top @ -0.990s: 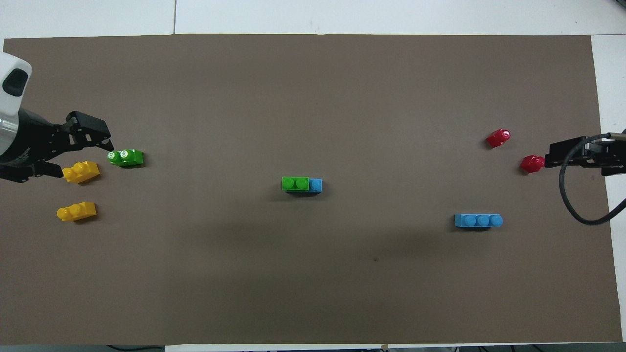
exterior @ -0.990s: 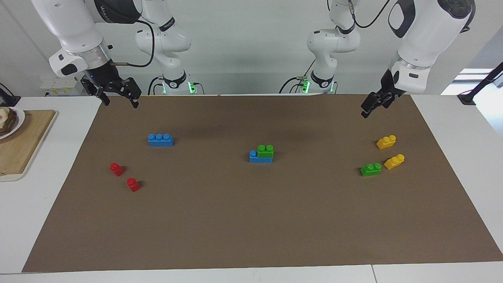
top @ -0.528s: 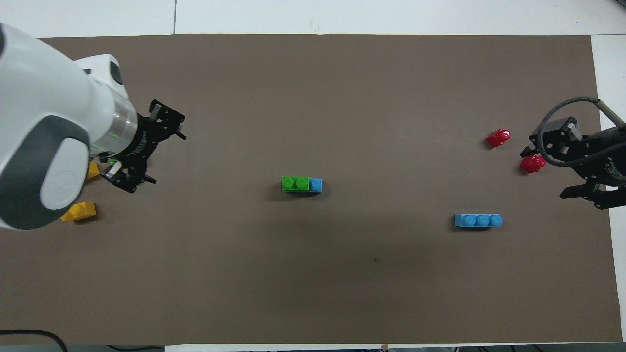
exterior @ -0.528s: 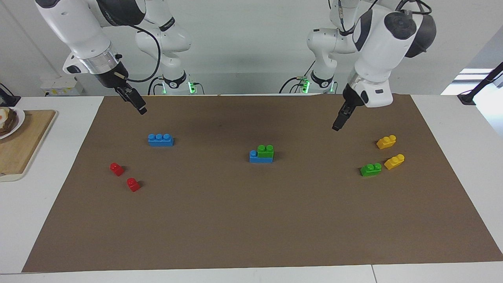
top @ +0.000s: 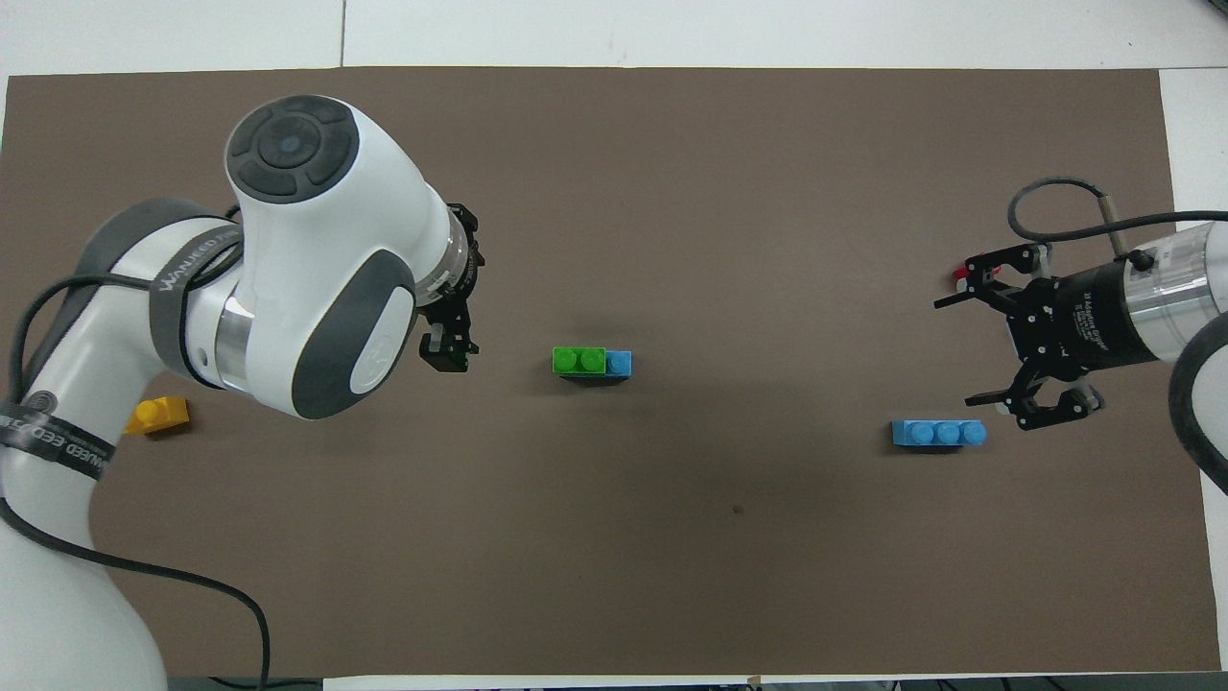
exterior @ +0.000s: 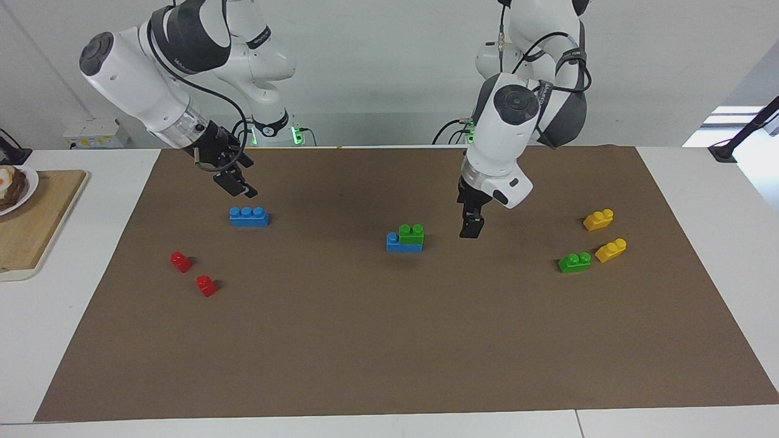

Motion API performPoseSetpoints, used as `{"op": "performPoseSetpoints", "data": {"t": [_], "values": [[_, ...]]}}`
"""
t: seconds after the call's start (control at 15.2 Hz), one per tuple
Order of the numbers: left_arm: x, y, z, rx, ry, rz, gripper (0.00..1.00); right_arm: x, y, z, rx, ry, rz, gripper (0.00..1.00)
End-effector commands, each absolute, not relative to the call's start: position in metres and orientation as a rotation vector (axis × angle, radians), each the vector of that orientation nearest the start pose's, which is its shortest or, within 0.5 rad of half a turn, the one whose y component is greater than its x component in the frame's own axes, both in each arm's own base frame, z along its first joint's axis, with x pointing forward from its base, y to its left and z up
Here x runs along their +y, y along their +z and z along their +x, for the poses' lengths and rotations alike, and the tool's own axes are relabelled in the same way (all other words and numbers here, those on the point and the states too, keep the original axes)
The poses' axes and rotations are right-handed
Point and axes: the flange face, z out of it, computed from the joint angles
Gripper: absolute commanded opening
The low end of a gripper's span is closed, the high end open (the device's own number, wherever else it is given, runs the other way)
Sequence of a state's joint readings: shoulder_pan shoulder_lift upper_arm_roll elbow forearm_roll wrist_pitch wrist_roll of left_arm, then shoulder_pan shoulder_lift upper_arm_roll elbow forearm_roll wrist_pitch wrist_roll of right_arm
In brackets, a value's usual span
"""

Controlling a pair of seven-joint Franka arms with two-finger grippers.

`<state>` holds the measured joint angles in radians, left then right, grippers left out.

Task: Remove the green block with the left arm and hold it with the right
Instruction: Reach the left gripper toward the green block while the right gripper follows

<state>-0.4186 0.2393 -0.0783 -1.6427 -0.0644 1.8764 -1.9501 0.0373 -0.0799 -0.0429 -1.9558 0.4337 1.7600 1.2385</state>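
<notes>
Green block [exterior: 411, 233] stacked on blue brick [exterior: 403, 244], left tool [exterior: 471, 230] beside

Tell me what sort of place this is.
Most likely a robotics lab bench: two white arms, left gripper and right gripper, over a brown mat scattered with toy bricks such as the stacked green block.

I'm looking at a robotics lab bench. Two white arms [exterior: 158, 91] [exterior: 517, 115] are standing on bases with glowing green lights at the top of the frame, cables trailing to a bare white wall [exterior: 377, 67]. A brown mat [exterior: 389, 340] is covering the white table [exterior: 718, 201], and toy bricks [exterior: 249, 216] [exterior: 574, 262] are lying scattered on it like test props. A wooden board [exterior: 33, 225] with a plate is sitting at the frame's left edge.
</notes>
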Motion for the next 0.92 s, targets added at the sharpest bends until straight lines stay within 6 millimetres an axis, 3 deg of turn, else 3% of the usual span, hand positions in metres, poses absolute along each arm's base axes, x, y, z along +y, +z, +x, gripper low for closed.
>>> {"op": "performPoseSetpoints", "data": {"t": [0.0, 0.13, 0.33, 0.46, 0.59, 0.86], "values": [[-0.324, 0.478, 0.550, -2.188, 0.116, -2.319, 1.00, 0.051, 0.474, 0.537, 1.819, 0.597, -2.059, 0.95], [-0.325, 0.475, 0.548, -2.188, 0.118, -2.312, 1.00, 0.055, 0.450, 0.548, 1.892, 0.682, -1.929, 0.95], [-0.326, 0.474, 0.548, -2.221, 0.117, -2.282, 1.00, 0.076, 0.433, 0.552, 1.896, 0.700, -1.903, 0.96], [-0.327, 0.475, 0.549, -2.259, 0.108, -2.262, 1.00, 0.079, 0.419, 0.551, 1.916, 0.711, -1.853, 0.97], [-0.336, 0.468, 0.541, -2.232, 0.110, -2.272, 1.00, 0.105, 0.411, 0.546, 1.893, 0.698, -1.883, 1.00], [-0.336, 0.462, 0.538, -2.246, 0.104, -2.267, 1.00, 0.135, 0.387, 0.539, 1.887, 0.666, -1.864, 1.00]]}}
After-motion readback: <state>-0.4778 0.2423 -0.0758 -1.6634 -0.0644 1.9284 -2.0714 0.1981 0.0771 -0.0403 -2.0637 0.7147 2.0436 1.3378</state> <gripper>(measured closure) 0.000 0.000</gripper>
